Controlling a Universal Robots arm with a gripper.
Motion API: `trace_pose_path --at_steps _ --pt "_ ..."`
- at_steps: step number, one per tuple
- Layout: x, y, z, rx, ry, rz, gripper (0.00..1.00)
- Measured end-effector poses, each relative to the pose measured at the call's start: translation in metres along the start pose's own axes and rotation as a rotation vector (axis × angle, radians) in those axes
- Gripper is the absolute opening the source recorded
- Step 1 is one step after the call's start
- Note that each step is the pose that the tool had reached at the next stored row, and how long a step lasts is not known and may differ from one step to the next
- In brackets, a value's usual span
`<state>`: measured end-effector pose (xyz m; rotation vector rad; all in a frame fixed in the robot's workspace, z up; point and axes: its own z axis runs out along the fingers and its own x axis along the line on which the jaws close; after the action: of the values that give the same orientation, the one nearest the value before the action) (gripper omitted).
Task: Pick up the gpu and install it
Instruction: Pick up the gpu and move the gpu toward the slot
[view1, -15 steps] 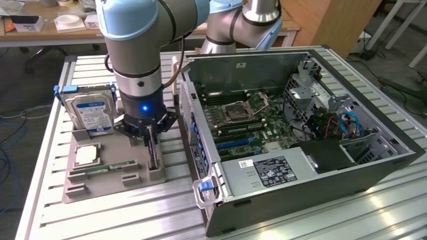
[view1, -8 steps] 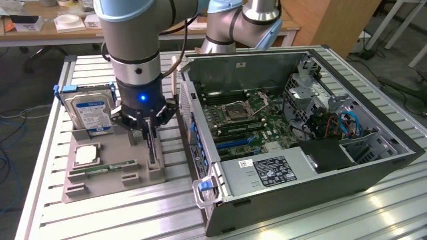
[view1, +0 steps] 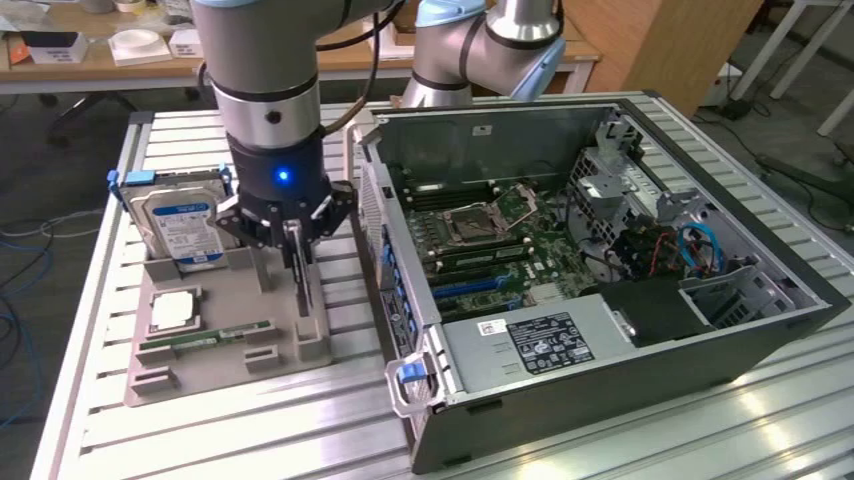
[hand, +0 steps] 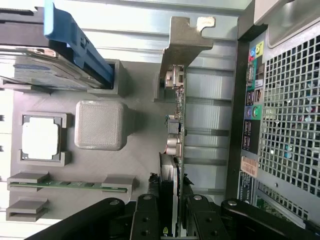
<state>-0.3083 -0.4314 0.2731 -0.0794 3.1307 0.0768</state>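
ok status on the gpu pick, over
Gripper shut on the gpu. It hangs on edge over the grey tray, just lifted. Hard drive clear of the gripper; open case beside the tray.

Likely robotics lab: aluminium bench (view1: 747, 420), wooden desk (view1: 88, 72).

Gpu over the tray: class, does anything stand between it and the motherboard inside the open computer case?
Yes. The rear wall of the case rises between the gpu over the gray tray and the motherboard. The case is open on top.
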Motion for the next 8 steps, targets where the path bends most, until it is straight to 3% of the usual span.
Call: trace_pose_path --at_steps 8 --pt "0.0 0.0013 -0.0187 -0.0005 -0.0001 0.0 0.27"
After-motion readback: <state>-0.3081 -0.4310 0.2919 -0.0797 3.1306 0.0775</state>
